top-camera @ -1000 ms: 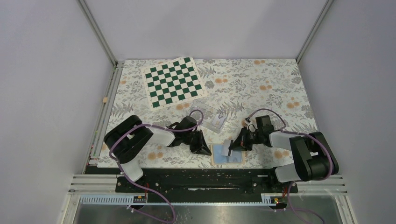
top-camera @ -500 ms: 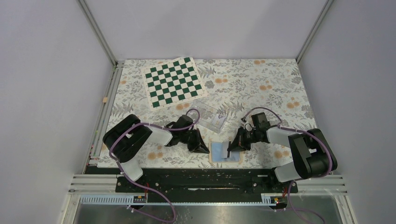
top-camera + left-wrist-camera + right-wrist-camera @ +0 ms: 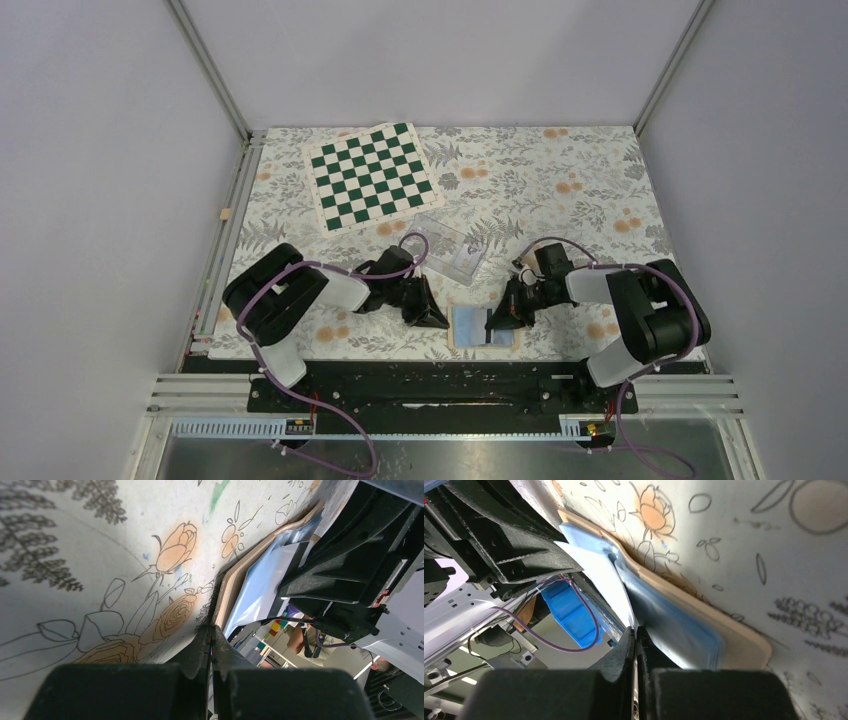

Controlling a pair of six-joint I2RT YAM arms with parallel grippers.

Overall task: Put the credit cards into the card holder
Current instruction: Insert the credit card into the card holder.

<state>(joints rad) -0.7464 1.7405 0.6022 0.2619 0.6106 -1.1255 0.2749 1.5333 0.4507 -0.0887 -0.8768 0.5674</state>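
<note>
My right gripper [image 3: 634, 631] is closed on the edge of a pale credit card [image 3: 596, 577], which slants over the light-blue inside of the card holder [image 3: 744, 642]. The card holder lies open and flat on the floral table [image 3: 560, 190], near its front edge, between my two grippers. My left gripper [image 3: 210, 632] is closed, tips down, on the card holder's tan left edge. Farther back sit a clear box [image 3: 450, 250] and a chessboard [image 3: 370, 175].
</note>
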